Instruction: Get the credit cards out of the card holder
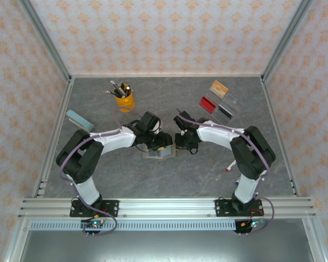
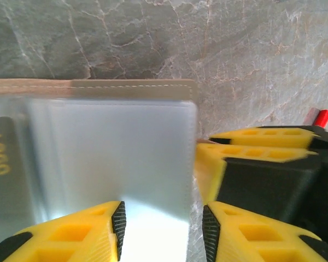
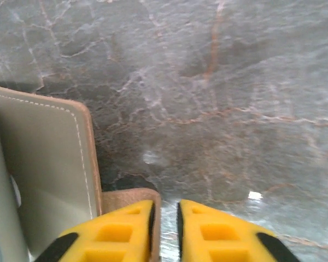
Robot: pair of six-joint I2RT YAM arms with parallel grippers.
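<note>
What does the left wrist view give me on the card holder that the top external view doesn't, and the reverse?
Left wrist: the card holder lying open, its pale clear pocket close up, a dark card with gold LOGO lettering tucked at its left, and the left gripper with fingers apart over the pocket.
Top external: a red card and a tan-orange card by the clear tray at far right, the yellow pen cup, the blue block.
Both: the holder, the right gripper beside it, a red-capped marker, the marbled table.
</note>
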